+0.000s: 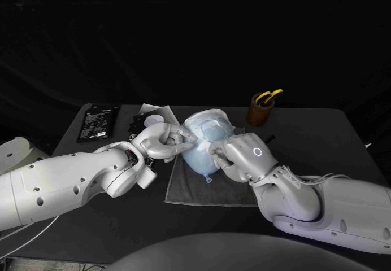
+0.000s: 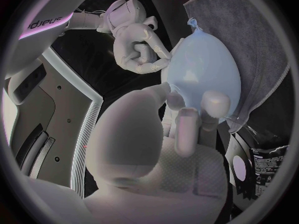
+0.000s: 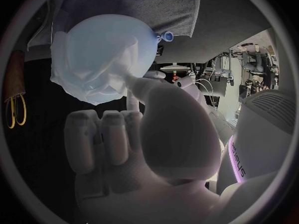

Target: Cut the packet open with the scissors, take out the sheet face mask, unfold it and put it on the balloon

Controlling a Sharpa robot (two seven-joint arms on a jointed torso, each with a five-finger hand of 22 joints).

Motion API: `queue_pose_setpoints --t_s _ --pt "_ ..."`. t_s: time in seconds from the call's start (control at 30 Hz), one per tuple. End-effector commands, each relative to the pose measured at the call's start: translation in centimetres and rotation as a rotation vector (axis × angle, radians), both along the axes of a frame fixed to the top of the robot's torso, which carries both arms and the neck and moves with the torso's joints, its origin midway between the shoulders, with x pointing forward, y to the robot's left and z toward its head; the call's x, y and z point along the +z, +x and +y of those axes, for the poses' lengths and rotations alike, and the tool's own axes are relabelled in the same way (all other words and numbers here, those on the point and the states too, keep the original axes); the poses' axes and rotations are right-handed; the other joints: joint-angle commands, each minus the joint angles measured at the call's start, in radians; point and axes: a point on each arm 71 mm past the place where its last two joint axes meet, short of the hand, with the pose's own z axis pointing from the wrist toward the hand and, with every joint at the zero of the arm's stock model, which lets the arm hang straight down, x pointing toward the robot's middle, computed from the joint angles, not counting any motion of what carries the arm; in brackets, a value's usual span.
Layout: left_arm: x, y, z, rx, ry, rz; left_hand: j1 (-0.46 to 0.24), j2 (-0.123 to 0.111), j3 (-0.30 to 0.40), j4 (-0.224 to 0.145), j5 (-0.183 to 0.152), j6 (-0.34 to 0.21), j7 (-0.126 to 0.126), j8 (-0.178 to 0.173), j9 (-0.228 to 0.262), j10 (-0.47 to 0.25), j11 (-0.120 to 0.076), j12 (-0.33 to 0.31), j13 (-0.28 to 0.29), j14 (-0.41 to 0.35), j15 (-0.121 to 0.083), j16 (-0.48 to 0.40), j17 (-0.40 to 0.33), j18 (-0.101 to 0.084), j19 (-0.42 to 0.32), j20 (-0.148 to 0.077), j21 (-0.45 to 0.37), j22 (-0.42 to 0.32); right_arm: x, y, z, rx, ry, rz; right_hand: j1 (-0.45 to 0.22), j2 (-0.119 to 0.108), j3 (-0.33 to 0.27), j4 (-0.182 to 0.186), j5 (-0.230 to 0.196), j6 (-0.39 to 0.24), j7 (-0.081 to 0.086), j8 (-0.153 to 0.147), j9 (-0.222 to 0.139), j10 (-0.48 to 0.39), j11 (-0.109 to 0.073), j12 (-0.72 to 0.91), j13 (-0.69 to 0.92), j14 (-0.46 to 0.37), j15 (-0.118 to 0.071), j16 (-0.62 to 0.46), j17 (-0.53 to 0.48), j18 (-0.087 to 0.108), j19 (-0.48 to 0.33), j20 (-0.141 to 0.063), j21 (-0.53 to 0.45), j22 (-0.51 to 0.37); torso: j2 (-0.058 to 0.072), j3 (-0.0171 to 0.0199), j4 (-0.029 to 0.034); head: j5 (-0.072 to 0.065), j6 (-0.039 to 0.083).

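A pale blue balloon [image 1: 198,157] lies on a grey towel [image 1: 208,189] at the table's middle. The white sheet mask [image 1: 208,125] covers its far end, creased and wrinkled [image 3: 93,79]. My left hand [image 1: 163,142] is curled against the balloon's left side, fingertips [image 2: 212,103] at the mask's edge. My right hand [image 1: 242,156] sits on the right side; in the left wrist view its thumb and a finger [image 2: 161,58] pinch at the balloon's [image 2: 206,67] surface. Its other fingers [image 3: 99,134] are curled in. Yellow-handled scissors [image 1: 267,97] stand in a brown cup.
The brown cup [image 1: 260,114] stands at the back, right of the balloon. A black packet [image 1: 99,122] lies at the back left, with white scraps [image 1: 151,118] beside it. The balloon's knot [image 3: 167,35] points toward the near edge of the towel [image 3: 143,5].
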Motion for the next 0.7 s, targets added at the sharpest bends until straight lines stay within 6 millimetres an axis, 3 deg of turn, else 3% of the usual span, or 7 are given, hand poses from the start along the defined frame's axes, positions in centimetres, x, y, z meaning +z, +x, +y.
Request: queue_pose_setpoints --t_s 0.03,0.7 --pt "0.0 -0.1 -0.3 -0.013 -0.006 0.008 -0.003 -0.004 0.006 -0.002 0.002 -0.007 0.002 -0.005 -0.001 0.009 0.000 0.003 0.002 0.016 -0.002 0.003 0.037 0.002 -0.002 -0.002 0.005 0.000 0.9 -0.4 -0.4 0.028 0.099 -0.023 -0.014 0.002 0.011 -0.003 0.000 0.001 -0.008 0.009 0.004 0.104 -0.008 0.003 0.263 0.105 -0.006 0.004 0.263 -0.006 0.106 -0.006 0.004 0.263 0.000 -0.0006 -0.0002 0.001 0.000" --pt "-0.1 0.0 -0.1 -0.007 -0.004 0.007 -0.005 -0.005 0.006 -0.002 0.002 -0.007 0.003 -0.006 -0.002 0.007 0.000 0.003 -0.001 0.016 -0.001 0.003 0.037 0.001 -0.002 -0.002 0.006 0.001 2.0 -1.5 -2.5 0.111 0.199 0.068 -0.024 -0.002 0.022 -0.015 0.000 -0.003 -0.007 0.015 0.006 0.104 -0.009 0.003 0.263 0.105 -0.008 0.004 0.263 -0.006 0.106 -0.008 0.004 0.263 0.000 -0.0005 -0.0006 -0.001 0.000"
